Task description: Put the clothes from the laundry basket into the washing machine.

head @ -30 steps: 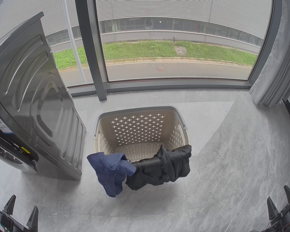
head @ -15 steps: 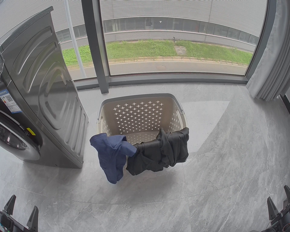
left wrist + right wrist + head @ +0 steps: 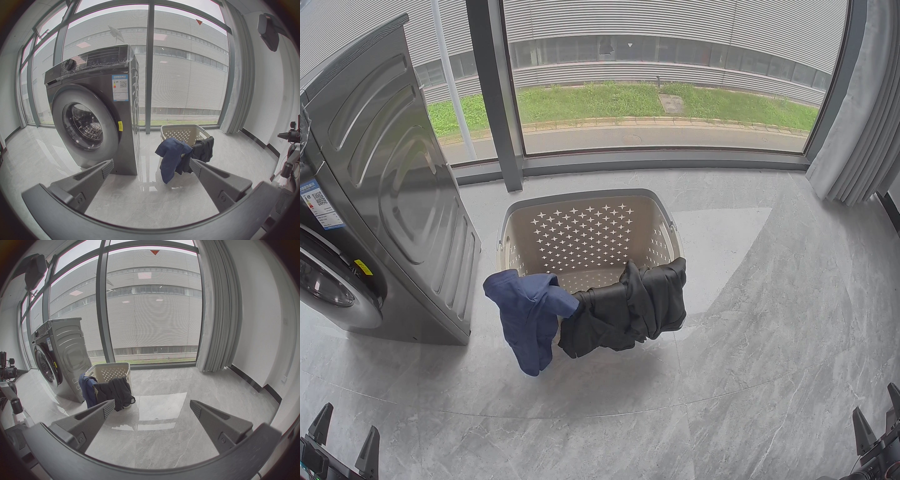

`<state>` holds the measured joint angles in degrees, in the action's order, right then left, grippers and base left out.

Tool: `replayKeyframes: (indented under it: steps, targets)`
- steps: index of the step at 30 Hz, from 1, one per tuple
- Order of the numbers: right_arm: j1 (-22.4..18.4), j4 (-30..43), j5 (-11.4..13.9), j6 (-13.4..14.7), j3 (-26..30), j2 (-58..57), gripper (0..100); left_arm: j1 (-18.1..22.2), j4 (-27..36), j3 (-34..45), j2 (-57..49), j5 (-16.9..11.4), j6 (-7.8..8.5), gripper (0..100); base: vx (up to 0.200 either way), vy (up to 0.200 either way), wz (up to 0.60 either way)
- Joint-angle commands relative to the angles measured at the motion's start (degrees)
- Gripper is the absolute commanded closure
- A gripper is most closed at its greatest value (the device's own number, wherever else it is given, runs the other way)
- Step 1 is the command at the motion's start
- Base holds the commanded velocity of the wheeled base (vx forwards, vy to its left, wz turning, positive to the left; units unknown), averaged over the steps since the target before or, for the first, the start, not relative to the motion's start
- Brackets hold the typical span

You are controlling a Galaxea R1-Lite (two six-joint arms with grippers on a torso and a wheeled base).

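Note:
A beige laundry basket (image 3: pixel 587 209) stands on the floor before the window. Over its near rim hang a blue garment (image 3: pixel 528 315) and a black garment (image 3: pixel 628 306). The grey washing machine (image 3: pixel 387 181) stands to the left, its round door (image 3: pixel 82 125) shut. My left gripper (image 3: pixel 342 434) is open low at the near left, far from the basket. My right gripper (image 3: pixel 876 415) is open at the near right. In the left wrist view the blue garment (image 3: pixel 172 156) and basket (image 3: pixel 182 132) lie ahead of the open left gripper (image 3: pixel 151 165). The right gripper (image 3: pixel 151 405) looks towards the basket (image 3: pixel 109 371).
A floor-to-ceiling window (image 3: pixel 650 81) with a dark upright post (image 3: pixel 494 94) stands behind the basket. Grey curtains (image 3: pixel 862 125) hang at the far right. Bare grey stone floor (image 3: pixel 750 325) stretches between the grippers and the basket.
The whole head view has shifted: basket and washer sit farther up the picture and more of the washer's front shows. Both grippers keep their places, open.

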<state>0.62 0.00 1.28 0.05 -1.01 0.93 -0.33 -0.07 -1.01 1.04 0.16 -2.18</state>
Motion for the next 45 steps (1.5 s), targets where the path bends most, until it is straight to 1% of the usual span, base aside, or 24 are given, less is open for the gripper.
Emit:
replayKeyframes:
  steps: [1, 32, 44, 45]
  targets:
    - [-0.01, 0.0, 0.04, -0.05, 1.01, -0.93, 0, -0.02, -0.01, 1.01, -1.04, 0.02, -0.02, 0, 0.0, 0.2, 0.0]
    - [-0.01, 0.0, 0.04, -0.05, 1.01, -0.93, 0, -0.02, -0.01, 1.01, -1.04, 0.02, -0.1, 0, 0.0, 0.2, 0.0]
    - [-0.01, 0.0, 0.04, -0.05, 1.01, -0.93, 0, -0.02, -0.01, 1.01, -1.04, 0.02, -0.02, 0, 0.0, 0.0, 0.0]
    - [-0.01, 0.0, 0.04, 0.04, 1.01, -0.93, 0, -0.02, -0.01, 1.01, -1.04, 0.02, -0.02, 0, 0.0, 0.2, 0.0]
